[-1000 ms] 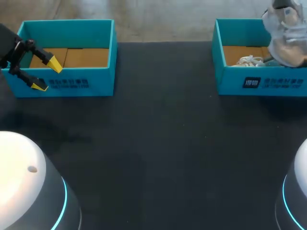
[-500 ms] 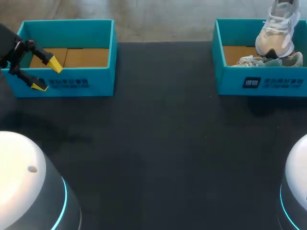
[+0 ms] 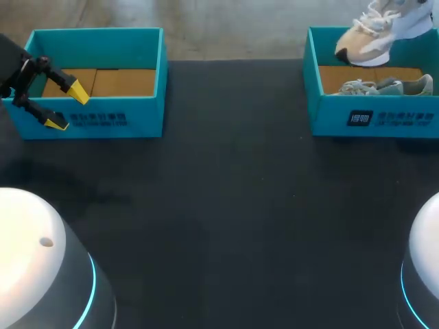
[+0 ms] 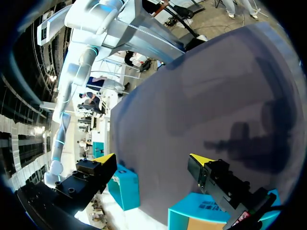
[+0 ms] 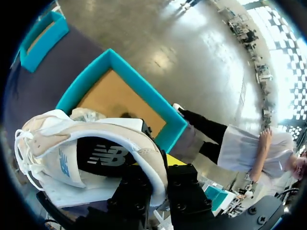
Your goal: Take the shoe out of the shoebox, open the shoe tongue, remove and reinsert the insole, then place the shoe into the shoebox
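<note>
A: Which step?
B: Taking out: the right gripper (image 5: pixel 154 165) clamps the shoe (image 3: pixel 381 31) at its heel, above the shoebox (image 3: pixel 374 118); the left gripper (image 3: pixel 66 107) gapes wide
A: Next?
B: Likely lower it onto the table (image 3: pixel 233 192), where both grippers can work it

The left pincer (image 4: pixel 153 160) stands wide open, its yellow-tipped fingers (image 4: pixel 201 160) well apart. At twelve o'clock from it spreads the dark desk (image 4: pixel 192 91), with a pincer-shaped shadow (image 4: pixel 244 139) toward two o'clock. Under the three o'clock finger sits a teal box (image 4: pixel 189 213) with a brown floor. A second teal box (image 4: pixel 125 191) shows nearer the nine o'clock finger, well apart from the first, at the desk's edge.
</note>
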`<action>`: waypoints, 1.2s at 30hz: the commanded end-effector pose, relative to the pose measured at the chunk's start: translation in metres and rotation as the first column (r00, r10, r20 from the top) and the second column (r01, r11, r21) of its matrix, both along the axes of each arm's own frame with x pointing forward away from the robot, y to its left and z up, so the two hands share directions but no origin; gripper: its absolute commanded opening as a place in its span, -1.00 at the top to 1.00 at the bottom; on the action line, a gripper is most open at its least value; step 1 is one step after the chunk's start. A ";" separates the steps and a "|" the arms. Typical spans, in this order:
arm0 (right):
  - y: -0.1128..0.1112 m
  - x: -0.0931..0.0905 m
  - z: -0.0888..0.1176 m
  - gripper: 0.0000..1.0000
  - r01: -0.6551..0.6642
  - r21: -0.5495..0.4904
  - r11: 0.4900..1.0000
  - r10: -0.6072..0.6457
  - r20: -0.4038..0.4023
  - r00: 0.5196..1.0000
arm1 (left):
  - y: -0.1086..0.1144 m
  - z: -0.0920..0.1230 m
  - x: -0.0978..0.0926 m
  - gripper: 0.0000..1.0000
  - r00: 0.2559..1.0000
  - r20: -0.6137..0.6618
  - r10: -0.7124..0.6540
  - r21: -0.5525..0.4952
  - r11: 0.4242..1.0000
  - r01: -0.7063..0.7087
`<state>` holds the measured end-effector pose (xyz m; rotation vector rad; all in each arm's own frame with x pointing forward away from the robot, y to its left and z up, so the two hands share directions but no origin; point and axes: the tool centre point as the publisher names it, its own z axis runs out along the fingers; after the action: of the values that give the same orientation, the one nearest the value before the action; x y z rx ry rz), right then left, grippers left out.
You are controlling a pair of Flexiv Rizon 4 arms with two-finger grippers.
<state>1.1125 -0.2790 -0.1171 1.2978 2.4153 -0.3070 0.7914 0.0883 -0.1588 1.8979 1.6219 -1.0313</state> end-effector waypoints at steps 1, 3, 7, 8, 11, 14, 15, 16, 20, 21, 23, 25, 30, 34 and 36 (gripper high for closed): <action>-0.009 -0.005 0.000 1.00 0.230 0.037 0.972 -0.233 0.079 0.969 | 0.000 0.000 -0.001 -1.00 1.000 0.002 0.000 0.002 1.000 0.000; -0.016 -0.009 -0.001 1.00 0.272 0.054 0.961 -0.276 0.089 0.957 | 0.000 0.000 -0.001 -1.00 1.000 0.002 0.000 0.002 1.000 0.000; -0.020 -0.012 -0.001 1.00 0.293 0.055 0.955 -0.297 0.092 0.950 | 0.000 0.000 -0.001 -1.00 1.000 0.002 0.000 0.002 1.000 0.000; -0.020 -0.012 -0.001 1.00 0.293 0.055 0.955 -0.297 0.092 0.950 | 0.000 0.000 -0.001 -1.00 1.000 0.002 0.000 0.002 1.000 0.000; -0.020 -0.012 -0.001 1.00 0.293 0.055 0.955 -0.297 0.092 0.950 | 0.000 0.000 -0.001 -1.00 1.000 0.002 0.000 0.002 1.000 0.000; -0.020 -0.012 -0.001 1.00 0.293 0.055 0.955 -0.297 0.092 0.950 | 0.000 0.000 -0.001 -1.00 1.000 0.002 0.000 0.002 1.000 0.000; -0.020 -0.012 -0.001 1.00 0.293 0.055 0.955 -0.297 0.092 0.950 | 0.000 0.000 -0.001 -1.00 1.000 0.002 0.000 0.002 1.000 0.000; -0.020 -0.012 -0.001 1.00 0.293 0.055 0.955 -0.297 0.092 0.950 | 0.000 0.000 -0.001 -1.00 1.000 0.002 0.000 0.002 1.000 0.000; -0.020 -0.012 -0.001 1.00 0.293 0.055 0.955 -0.297 0.092 0.950 | 0.000 0.000 -0.001 -1.00 1.000 0.002 0.000 0.002 1.000 0.000; -0.020 -0.012 -0.001 1.00 0.293 0.055 0.955 -0.297 0.092 0.950 | 0.000 0.000 -0.001 -1.00 1.000 0.002 0.000 0.002 1.000 0.000; -0.020 -0.012 -0.001 1.00 0.293 0.055 0.955 -0.297 0.092 0.950 | 0.000 0.000 -0.001 -1.00 1.000 0.002 0.000 0.002 1.000 0.000; -0.024 -0.008 -0.001 1.00 0.372 0.088 0.924 -0.379 0.070 0.923 | 0.000 0.000 -0.001 -1.00 1.000 0.002 0.000 0.002 1.000 0.000; -0.038 -0.010 -0.007 1.00 0.557 0.124 0.821 -0.568 0.093 0.818 | 0.000 0.000 -0.001 -1.00 1.000 0.002 0.000 0.002 1.000 0.000; -0.043 -0.015 -0.010 1.00 0.594 0.170 0.786 -0.613 0.098 0.784 | 0.000 0.000 -0.001 -1.00 1.000 0.002 0.000 0.002 1.000 0.000; -0.045 -0.017 -0.011 1.00 0.611 0.175 0.772 -0.632 0.117 0.766 | 0.000 0.000 -0.001 -1.00 1.000 0.002 0.000 0.002 1.000 0.000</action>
<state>1.0954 -0.3224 -0.1287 2.0412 1.8660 -0.2175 0.7914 0.0883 -0.1588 1.8978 1.6219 -1.0313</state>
